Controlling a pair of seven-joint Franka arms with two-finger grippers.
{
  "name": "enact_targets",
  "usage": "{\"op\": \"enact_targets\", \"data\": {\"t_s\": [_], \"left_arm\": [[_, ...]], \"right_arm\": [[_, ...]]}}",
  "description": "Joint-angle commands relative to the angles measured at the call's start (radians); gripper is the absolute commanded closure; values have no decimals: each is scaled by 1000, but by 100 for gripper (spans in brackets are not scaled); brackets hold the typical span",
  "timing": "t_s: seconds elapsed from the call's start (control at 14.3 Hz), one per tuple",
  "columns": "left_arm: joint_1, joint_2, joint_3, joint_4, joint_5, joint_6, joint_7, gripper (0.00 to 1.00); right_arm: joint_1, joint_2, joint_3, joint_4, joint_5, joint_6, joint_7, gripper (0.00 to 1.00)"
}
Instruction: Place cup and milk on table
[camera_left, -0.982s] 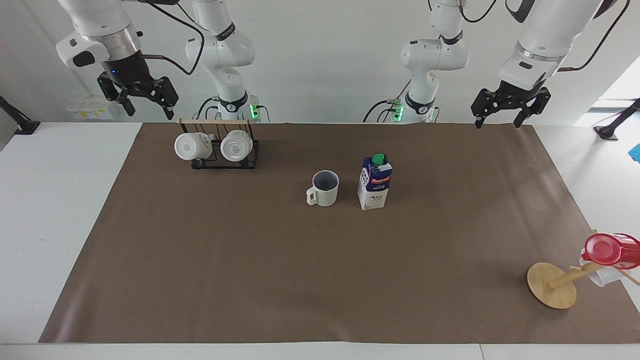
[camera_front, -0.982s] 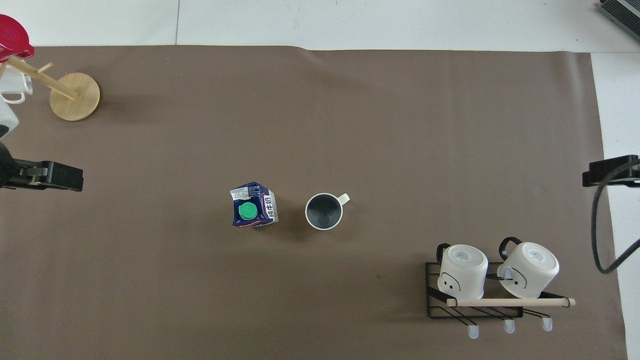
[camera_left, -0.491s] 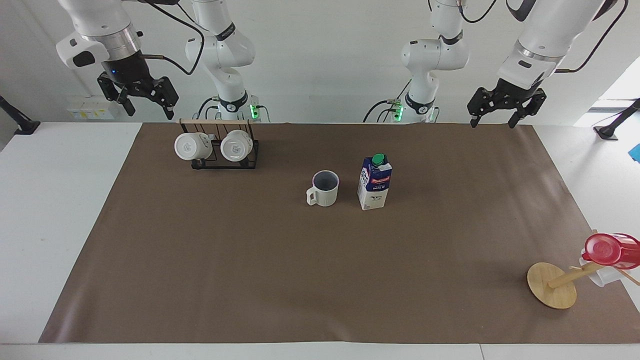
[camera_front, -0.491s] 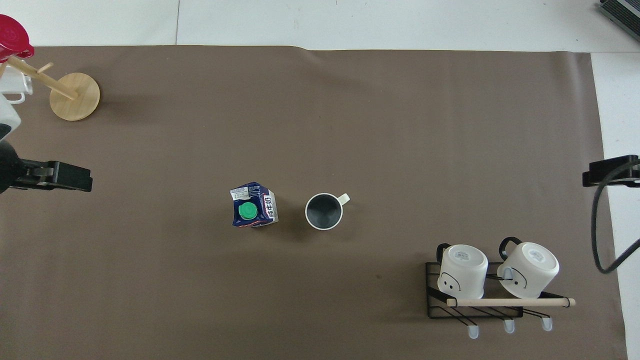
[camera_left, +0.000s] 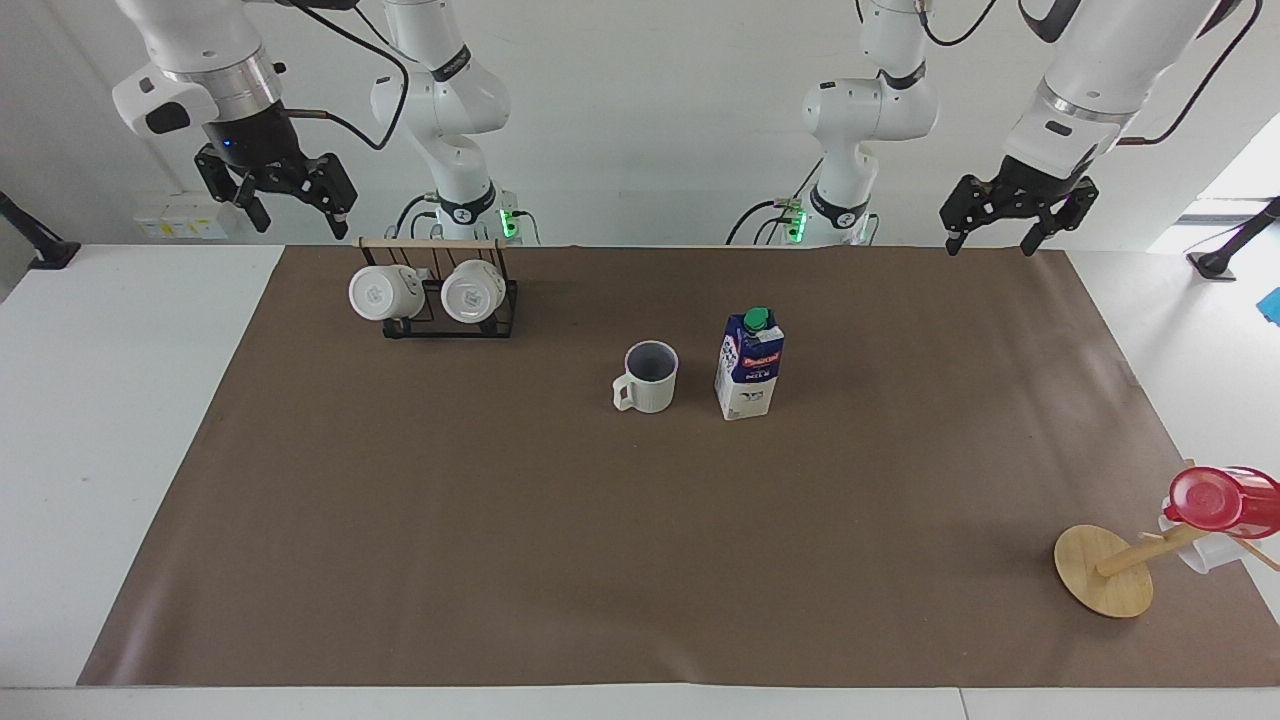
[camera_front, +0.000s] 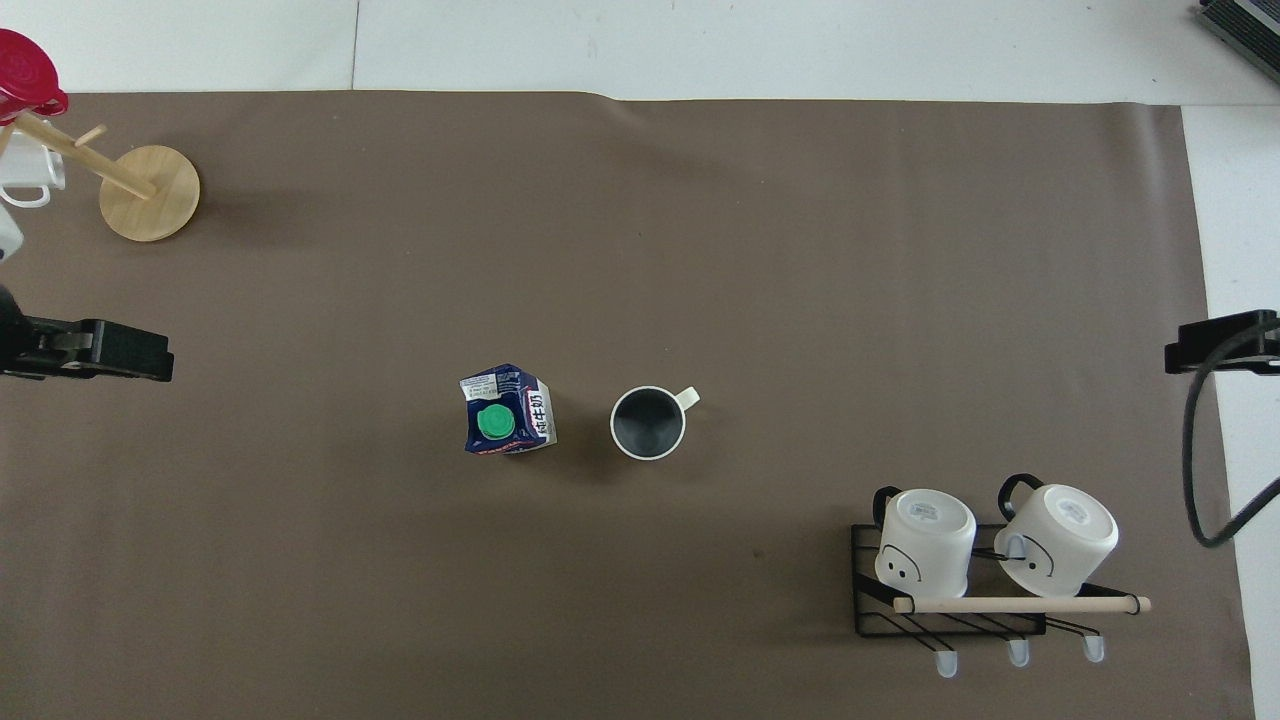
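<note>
Cup (camera_left: 649, 377) stands beside milk (camera_left: 749, 365), both on the table (camera_left: 120, 400)

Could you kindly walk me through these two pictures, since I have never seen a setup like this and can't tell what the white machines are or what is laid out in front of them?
The white machines are two robot arms, each ending in a black two-finger gripper. One picture faces them across the table; the other looks down from above their end. The left gripper and right gripper both hang open and empty above the left and right ends of the mat. At the middle of the brown mat the cup and the milk stand upright side by side, apart. Near the right arm a black rack holds two white mugs. At the left arm's end a wooden stand carries a red cup.
</note>
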Motion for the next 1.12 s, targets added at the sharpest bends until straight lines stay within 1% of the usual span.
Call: {"op": "enact_targets", "data": {"t_s": [0.0,1.05], "left_arm": [[30,-3,-6,16,-16,-21,15,0],[25,-3,-9,7,-17,-21,41,0]], "right_arm": [[-4,-13,1,-10,-1,2,-16,0],[-4,-13,1,-10,-1,2,-16,0]]}}
